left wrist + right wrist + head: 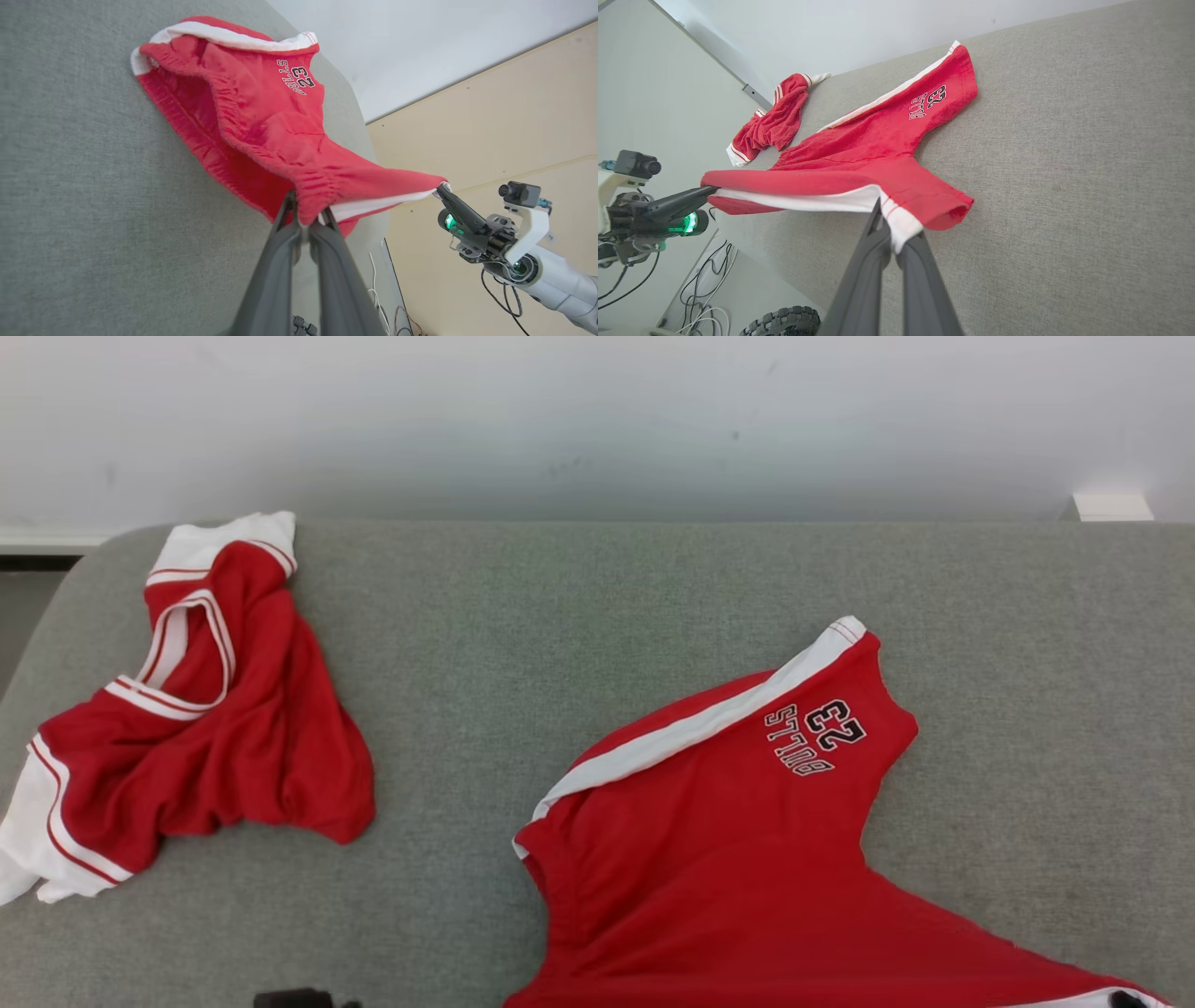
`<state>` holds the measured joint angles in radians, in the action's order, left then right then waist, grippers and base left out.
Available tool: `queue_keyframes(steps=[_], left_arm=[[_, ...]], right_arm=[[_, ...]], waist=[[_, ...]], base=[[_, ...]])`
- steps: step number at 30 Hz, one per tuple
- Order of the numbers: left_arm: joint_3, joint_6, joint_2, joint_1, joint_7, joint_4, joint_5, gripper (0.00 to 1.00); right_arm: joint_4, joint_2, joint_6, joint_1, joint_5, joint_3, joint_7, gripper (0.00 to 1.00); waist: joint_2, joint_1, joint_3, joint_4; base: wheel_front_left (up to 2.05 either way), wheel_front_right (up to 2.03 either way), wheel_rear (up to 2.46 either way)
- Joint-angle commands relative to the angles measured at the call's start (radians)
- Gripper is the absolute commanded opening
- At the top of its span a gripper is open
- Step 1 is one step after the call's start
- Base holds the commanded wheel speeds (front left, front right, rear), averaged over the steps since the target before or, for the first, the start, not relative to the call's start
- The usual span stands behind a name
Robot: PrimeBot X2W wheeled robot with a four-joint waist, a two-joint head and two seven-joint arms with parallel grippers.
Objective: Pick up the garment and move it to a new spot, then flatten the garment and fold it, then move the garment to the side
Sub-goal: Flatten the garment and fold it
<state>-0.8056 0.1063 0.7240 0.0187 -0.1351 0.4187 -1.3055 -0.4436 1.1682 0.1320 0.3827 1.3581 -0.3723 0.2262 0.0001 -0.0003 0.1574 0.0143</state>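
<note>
Shorts (728, 840), red with a white side stripe, lie partly spread on the grey fabric surface (597, 616), occupying the lower right of the head view and running off its bottom edge. Printed on one leg in black, white-edged letters is "BULLS" with the number "23" beside it; in the head view the print reads upside down, above centre on the garment. My left gripper (306, 217) is clamped on the gathered elastic waistband, fingers pressed together with red cloth pinched between them, at the lower centre of the left wrist view. My right gripper (889, 224) is closed on the white stripe at the garment's edge, where thin red lines cross the white. Between my two grips the near edge of the shorts is lifted off the surface and stretched taut. A second red garment (196, 709) with white trim lies crumpled at the left of the head view, well apart from the shorts. A white wall (597, 420) stands behind the surface.
</note>
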Motion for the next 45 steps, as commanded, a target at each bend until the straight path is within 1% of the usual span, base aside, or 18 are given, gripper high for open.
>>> queue_keyframes(steps=[1,3,5,7,12,15,19,23,26,28,34,39,45], left_arm=[[0.004,0.002,-0.003,0.016,0.004,-0.011,0.012,0.0],[-0.006,0.005,-0.02,0.043,0.025,-0.043,0.017,0.0],[-0.013,0.004,-0.05,0.078,0.044,-0.074,0.011,0.0],[-0.01,0.009,-0.079,0.12,0.061,-0.109,0.005,0.0],[0.012,0.009,-0.161,0.222,0.1,-0.206,-0.043,0.0],[0.011,0.008,-0.201,0.286,0.126,-0.275,-0.046,0.0],[0.013,-0.003,-0.265,0.369,0.139,-0.369,-0.044,0.0],[0.012,-0.01,-0.326,0.445,0.145,-0.459,-0.035,0.0],[0.015,-0.014,-0.367,0.49,0.149,-0.52,-0.042,0.0],[0.018,-0.016,-0.384,0.519,0.151,-0.559,-0.038,0.0],[0.042,-0.032,-0.432,0.585,0.11,-0.636,-0.023,0.0],[0.046,-0.04,-0.456,0.626,0.089,-0.691,-0.003,0.0],[0.047,-0.052,-0.488,0.662,0.058,-0.736,0.018,0.0]], right_arm=[[0.012,0.004,-0.003,-0.014,-0.011,0.006,-0.007,0.0],[0.022,-0.017,-0.003,-0.058,-0.035,-0.002,-0.06,0.0],[0.041,-0.046,-0.003,-0.115,-0.06,-0.014,-0.121,0.0],[0.07,-0.086,-0.003,-0.197,-0.093,-0.02,-0.178,0.0],[0.168,-0.214,-0.003,-0.444,-0.167,-0.061,-0.327,0.0],[0.251,-0.297,-0.003,-0.597,-0.223,-0.103,-0.41,0.0],[0.375,-0.398,-0.003,-0.771,-0.29,-0.148,-0.469,0.0],[0.487,-0.459,-0.003,-0.888,-0.333,-0.186,-0.488,0.0],[0.565,-0.484,-0.003,-0.951,-0.355,-0.212,-0.495,0.0],[0.61,-0.506,-0.003,-0.984,-0.358,-0.231,-0.497,0.0],[0.727,-0.534,-0.003,-1.091,-0.378,-0.251,-0.46,0.0],[0.806,-0.535,-0.003,-1.154,-0.388,-0.275,-0.442,0.0],[0.892,-0.559,-0.003,-1.218,-0.407,-0.294,-0.376,0.0]], waist=[[-0.0001,0.0003,0.009,0.006],[-0.0001,0.0003,0.024,0.013],[-0.0001,0.0003,0.046,0.023],[-0.0001,0.0003,0.067,0.033],[-0.0001,0.0003,0.125,0.059],[-0.0001,0.0003,0.158,0.075],[-0.0001,0.0003,0.194,0.1],[-0.0001,0.0003,0.222,0.122],[-0.0001,0.0003,0.234,0.137],[-0.0001,0.0003,0.24,0.144],[-0.0001,0.0003,0.263,0.164],[-0.0001,0.0003,0.27,0.185],[-0.0001,0.0003,0.274,0.201]], base=[[0.0,0.0,0.0],[0.0,0.0,0.0],[0.0,0.0,0.0],[0.0,0.0,0.0],[0.0,0.0,0.0],[0.0,0.0,0.0],[0.0,0.0,0.0],[0.0,0.0,0.0],[0.0,0.0,0.0],[0.0,0.0,0.0],[0.0,0.0,0.0],[0.0,0.0,0.0],[0.0,0.0,0.0]])
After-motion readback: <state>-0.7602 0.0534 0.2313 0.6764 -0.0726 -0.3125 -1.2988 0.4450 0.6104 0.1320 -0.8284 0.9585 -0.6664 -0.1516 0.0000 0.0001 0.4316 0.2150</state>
